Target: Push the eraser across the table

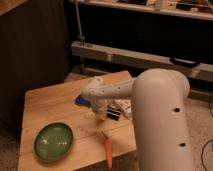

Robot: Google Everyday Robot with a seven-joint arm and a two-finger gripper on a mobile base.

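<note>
The gripper (102,115) is hanging over mid-table (50,105); its state cannot be told. The eraser (113,113) is lying just beside it, nearer the right-hand edge. Bare planks are lying open to the left, behind the bowl (53,141); the carrot (108,151) is sitting at the near edge.

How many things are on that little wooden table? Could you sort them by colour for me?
Green: 1, round green bowl
Orange: 1, orange carrot
Blue: 1, flat blue piece
Black with white stripes: 1, small rectangular eraser
White: 1, crumpled item
Total: 5 on the light-brown wooden table. The robot's tool is down close beside the eraser.
</note>
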